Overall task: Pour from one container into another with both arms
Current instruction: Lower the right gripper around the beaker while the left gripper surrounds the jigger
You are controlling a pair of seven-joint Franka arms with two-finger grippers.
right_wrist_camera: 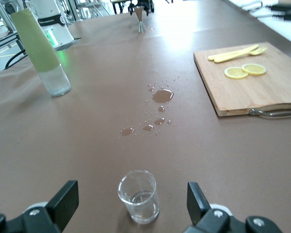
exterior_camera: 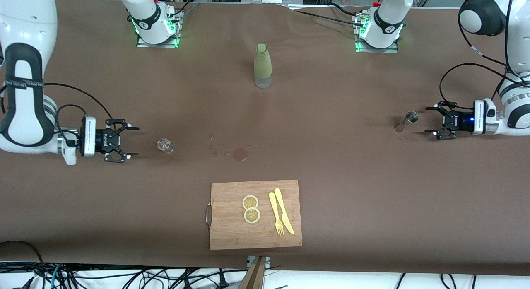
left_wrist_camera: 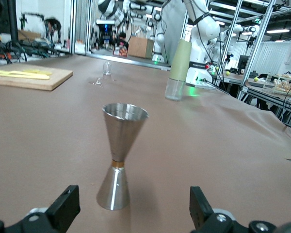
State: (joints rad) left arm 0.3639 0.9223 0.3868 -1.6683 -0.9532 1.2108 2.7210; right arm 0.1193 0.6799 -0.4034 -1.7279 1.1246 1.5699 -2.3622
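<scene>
- The step in hand looks like the reach-in: each arm lines up on its own container before any lift, so nothing is gripped yet.
- The left gripper sits low at the left arm's end of the table, fingers spread wide and holding nothing, with the steel jigger just in front of it and framed between the 2 fingers in the left wrist view.
- The right gripper sits well above the table at the right arm's end, also wide and unloaded, with the small glass near its fingertips.
- To do this well, I judge the left gripper should close on the jigger's narrow waist, centred, since the flared cup above would slip.
- The right gripper should take the glass squarely at mid-height and keep it level.
- The jigger is a polished double cone standing upright, wider cup on top; I cannot tell whether it holds liquid.
- The glass is clear, upright, and seems to hold a little liquid at the bottom.
- A wet patch marks the cloth near the table's middle, so a careful tilt matters.
</scene>
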